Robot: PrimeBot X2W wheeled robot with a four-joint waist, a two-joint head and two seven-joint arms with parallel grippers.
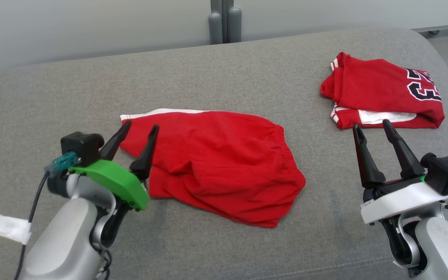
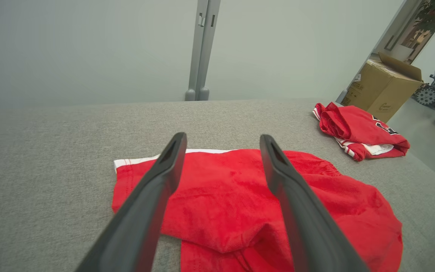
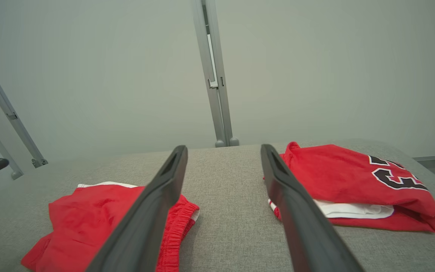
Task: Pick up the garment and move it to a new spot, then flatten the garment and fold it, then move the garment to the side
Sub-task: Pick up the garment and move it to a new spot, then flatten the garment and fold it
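The garment, a pair of red shorts [image 1: 216, 163] with a white hem stripe, lies rumpled in the middle of the grey couch [image 1: 224, 70]. Its elastic waistband points right. My left gripper [image 1: 140, 125] hovers open over the shorts' left hem corner, nothing between its fingers. In the left wrist view the shorts [image 2: 221, 204] spread beneath the open left gripper [image 2: 222, 138]. My right gripper [image 1: 371, 124] stands open at the right, just in front of a folded jersey and apart from the shorts [image 3: 81, 215]. The right wrist view shows that right gripper [image 3: 223, 147] empty above bare cushion.
A folded red jersey [image 1: 383, 89] with black numerals and white trim lies at the couch's far right [image 3: 346, 177]. A pale wall with a grey post [image 1: 224, 19] stands behind the couch. A cardboard box [image 2: 383, 90] sits on the floor beyond the right end.
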